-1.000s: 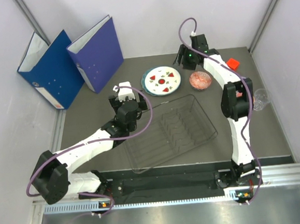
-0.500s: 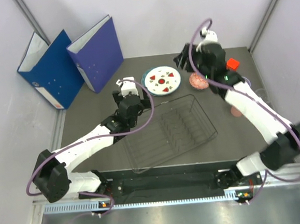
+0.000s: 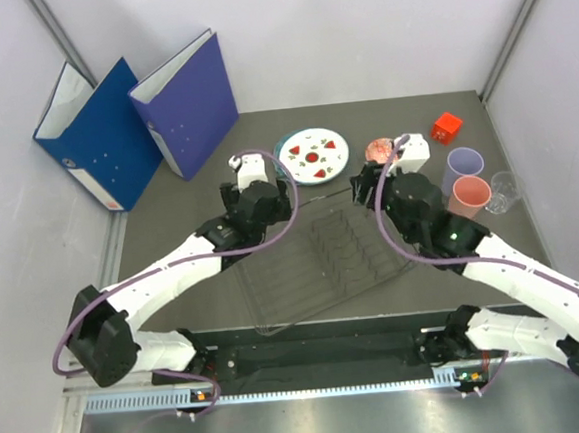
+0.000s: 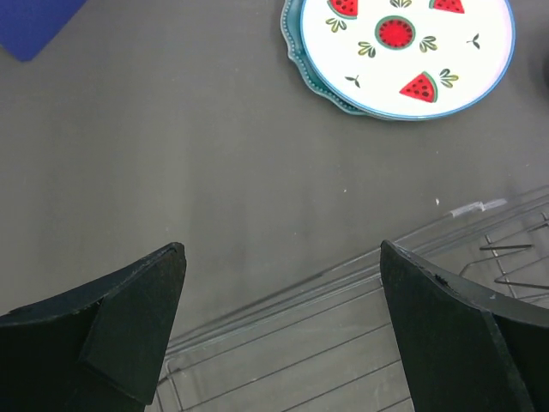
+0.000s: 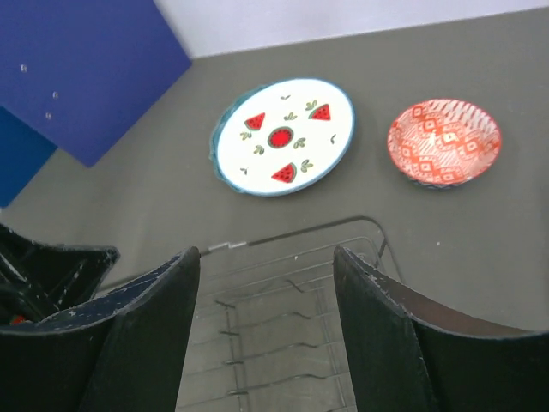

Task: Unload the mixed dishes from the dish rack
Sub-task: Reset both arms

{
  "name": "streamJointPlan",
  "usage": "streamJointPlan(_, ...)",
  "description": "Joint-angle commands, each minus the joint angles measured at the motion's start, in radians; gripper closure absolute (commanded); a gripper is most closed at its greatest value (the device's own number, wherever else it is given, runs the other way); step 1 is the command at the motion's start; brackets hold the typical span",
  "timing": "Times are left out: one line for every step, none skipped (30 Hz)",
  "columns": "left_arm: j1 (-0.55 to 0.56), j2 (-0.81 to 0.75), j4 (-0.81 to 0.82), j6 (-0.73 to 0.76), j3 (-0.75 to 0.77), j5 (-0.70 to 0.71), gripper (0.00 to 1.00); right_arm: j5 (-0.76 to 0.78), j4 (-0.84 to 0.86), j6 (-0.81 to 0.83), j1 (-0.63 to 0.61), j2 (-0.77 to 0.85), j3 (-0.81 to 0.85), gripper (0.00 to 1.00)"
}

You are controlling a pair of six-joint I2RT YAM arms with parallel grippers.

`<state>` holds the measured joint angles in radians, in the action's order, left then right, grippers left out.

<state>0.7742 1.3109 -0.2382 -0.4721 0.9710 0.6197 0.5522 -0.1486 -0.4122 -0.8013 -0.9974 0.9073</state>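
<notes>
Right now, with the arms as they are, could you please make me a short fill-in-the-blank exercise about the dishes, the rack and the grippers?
1. The white plate lies on top of a ___ plate.
2. The rack holds ___ dishes.
3. The left gripper and the right gripper are both ___.
4. The bowl sits between the white plate and the small red ___.

Missing words: teal, no, open, block.

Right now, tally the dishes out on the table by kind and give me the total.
Plates: 2 (white plate on teal plate)
Bowls: 1 (red-patterned bowl)
Cups: 2 (lavender cup, salmon-pink cup)
Glasses: 1 (clear glass)
Total: 6
</notes>
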Motion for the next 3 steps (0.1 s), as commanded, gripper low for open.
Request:
streamJointPlan(0.007,-0.039,-0.006,-0.074,-0.003,0.014,0.01,0.098,0.069,0.026,-0.026,0.068,-0.016,0.37)
streamJointPlan(0.005,-0.027,-0.038,-0.086,0.008,0.031,0.01,0.091,0.078,0.030,-0.026,0.075,-0.021,0.37)
streamJointPlan(0.005,-0.022,-0.058,-0.095,0.035,0.029,0.01,0.088,0.081,0.032,-0.029,0.080,-0.025,0.37)
